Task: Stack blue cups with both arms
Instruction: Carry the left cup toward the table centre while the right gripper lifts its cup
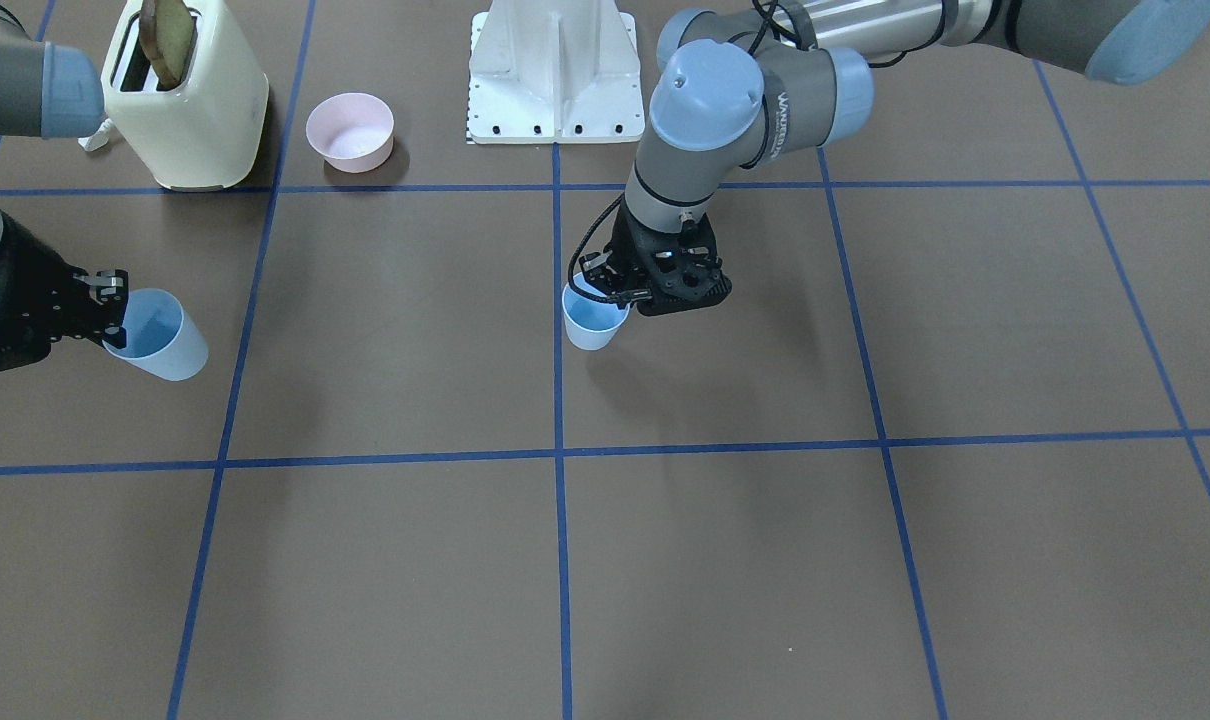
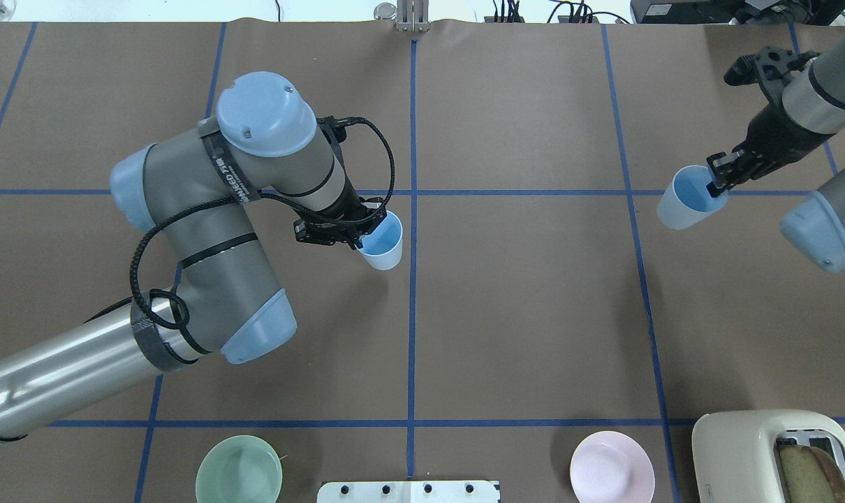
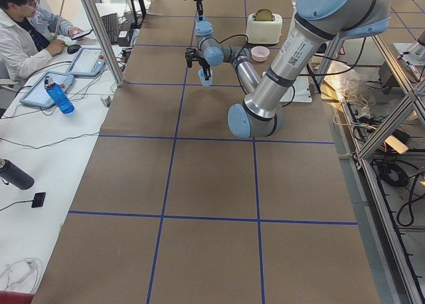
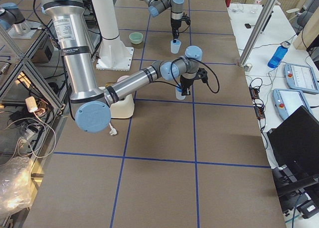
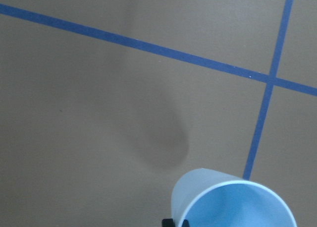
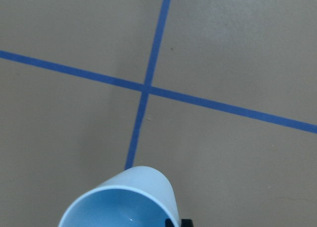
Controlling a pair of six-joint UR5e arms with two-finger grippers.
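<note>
Two plain, light-blue, tapered tumblers are held by the rim, well apart: the central cup (image 2: 383, 241) by the left pincer (image 2: 361, 237), the tilted cup (image 2: 684, 199) by the right pincer (image 2: 714, 185).

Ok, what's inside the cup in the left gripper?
Only one finger of the left gripper, hooked over the rim of the cup. Otherwise the inside looks empty; the wrist view's edge cuts off part of its floor.
</note>
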